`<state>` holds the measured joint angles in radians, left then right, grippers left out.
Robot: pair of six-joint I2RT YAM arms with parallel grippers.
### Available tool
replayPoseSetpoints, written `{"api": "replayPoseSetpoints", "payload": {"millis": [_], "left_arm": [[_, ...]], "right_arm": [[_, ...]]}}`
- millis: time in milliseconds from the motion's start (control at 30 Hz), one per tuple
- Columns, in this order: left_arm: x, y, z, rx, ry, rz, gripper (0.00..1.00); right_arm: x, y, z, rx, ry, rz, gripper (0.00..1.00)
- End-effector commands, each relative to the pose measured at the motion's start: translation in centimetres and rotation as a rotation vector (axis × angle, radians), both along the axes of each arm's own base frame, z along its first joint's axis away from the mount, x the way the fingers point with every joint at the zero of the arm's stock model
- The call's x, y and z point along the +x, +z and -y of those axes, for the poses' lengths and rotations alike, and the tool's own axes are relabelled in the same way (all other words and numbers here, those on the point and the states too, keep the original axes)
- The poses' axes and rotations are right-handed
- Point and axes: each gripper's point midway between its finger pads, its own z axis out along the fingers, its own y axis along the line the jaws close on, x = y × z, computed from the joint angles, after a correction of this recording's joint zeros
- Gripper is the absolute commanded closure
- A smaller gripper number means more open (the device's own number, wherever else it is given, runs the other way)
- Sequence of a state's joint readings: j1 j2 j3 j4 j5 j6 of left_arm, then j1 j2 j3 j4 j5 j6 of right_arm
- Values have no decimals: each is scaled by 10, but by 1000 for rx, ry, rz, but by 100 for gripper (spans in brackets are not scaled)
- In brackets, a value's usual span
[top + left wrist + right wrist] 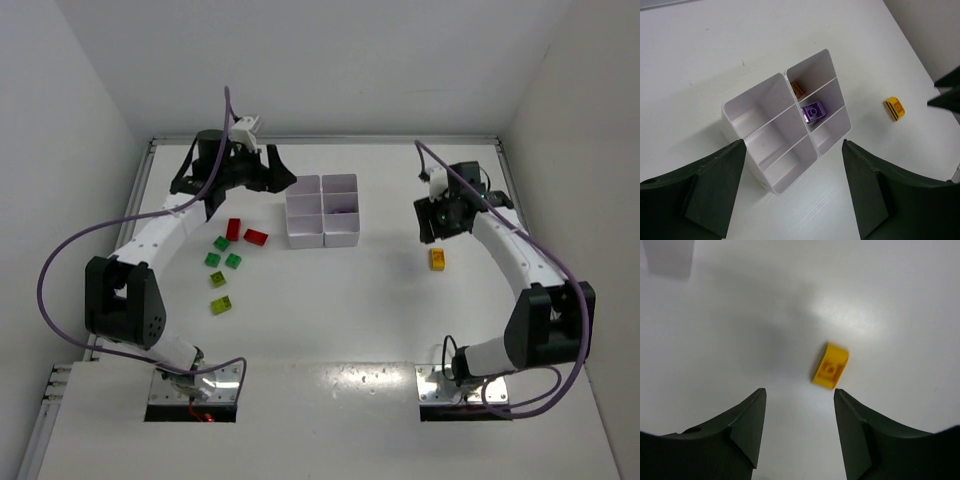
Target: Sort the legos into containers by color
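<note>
- White tabletop point(360, 320) between pale walls, seen from above: the tray point(304, 240) sits mid-table. Just to its left lie two red bricks point(233, 229), three green bricks point(221, 242) and two lime-yellow bricks point(221, 305). One yellow brick point(438, 259) lies well apart on the right
- Left wrist view: the left fingers point(715, 185) are spread wide and hold nothing, short of the tray. Of its six compartments, one holds a purple brick point(813, 111) and its neighbour an orange-brown brick point(797, 89); the four others look bare
- Right wrist view: the right fingers point(740, 425) are parted and empty, with the yellow brick lying loose just beyond them. Two bricks look sorted and eight are left, so the task seems at an early stage
</note>
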<state>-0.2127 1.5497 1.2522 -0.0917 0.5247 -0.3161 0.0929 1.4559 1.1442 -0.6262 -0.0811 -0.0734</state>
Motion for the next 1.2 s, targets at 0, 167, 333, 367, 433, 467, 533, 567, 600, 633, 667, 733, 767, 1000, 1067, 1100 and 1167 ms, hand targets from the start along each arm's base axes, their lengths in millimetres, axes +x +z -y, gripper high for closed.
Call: {"api": "replayPoseSetpoints", "payload": {"millis": [0,167,333,367,433,467,533,567,600,633,667,733,767,1000,1067,1100,1167], "left_arm": [[-6,22,-1,-5,22,54,16],[-9,10,-6,13,52,-8,16],[-12,9,-18,69,94,-3,14],[-12,6,-21,88,102,-3,14],[-14,4,-24,104,110,-2,14],[-17,1,-29,107,119,-15,12],[-20,-2,-34,116,124,-20,12],[-20,-8,-39,120,134,-35,12],[-20,-4,-41,122,144,-23,12],[-22,-4,-45,122,153,-24,12],[-20,-4,-50,130,161,-17,12],[-22,-6,-55,133,171,-27,12],[-21,-7,-59,132,182,-28,12],[-21,-12,-73,139,212,-58,12],[-21,-12,-73,139,212,-58,12],[-21,-12,-73,139,212,-58,12],[-21,-12,-73,139,212,-58,12]], "right_arm": [[-69,-40,11,-29,-57,-244,44],[-87,-62,23,-7,-143,-301,41],[-75,-78,47,-53,-239,-334,38],[-69,-82,50,-51,-252,-337,36],[-63,-85,51,-51,-252,-342,35],[-57,-90,51,-52,-252,-345,34],[-48,-92,49,-44,-247,-346,34],[-46,-95,49,-44,-247,-353,34],[-41,-97,48,-37,-243,-362,32],[-36,-98,48,-36,-243,-356,32],[-29,-97,46,-27,-239,-349,32],[-23,-105,43,-30,-230,-364,32],[-21,-108,45,-39,-234,-369,32],[-7,-129,52,-58,-238,-409,37],[-5,-130,50,-48,-233,-413,49],[-6,-133,49,-46,-211,-421,58],[-12,-133,43,-38,-176,-424,85]]}}
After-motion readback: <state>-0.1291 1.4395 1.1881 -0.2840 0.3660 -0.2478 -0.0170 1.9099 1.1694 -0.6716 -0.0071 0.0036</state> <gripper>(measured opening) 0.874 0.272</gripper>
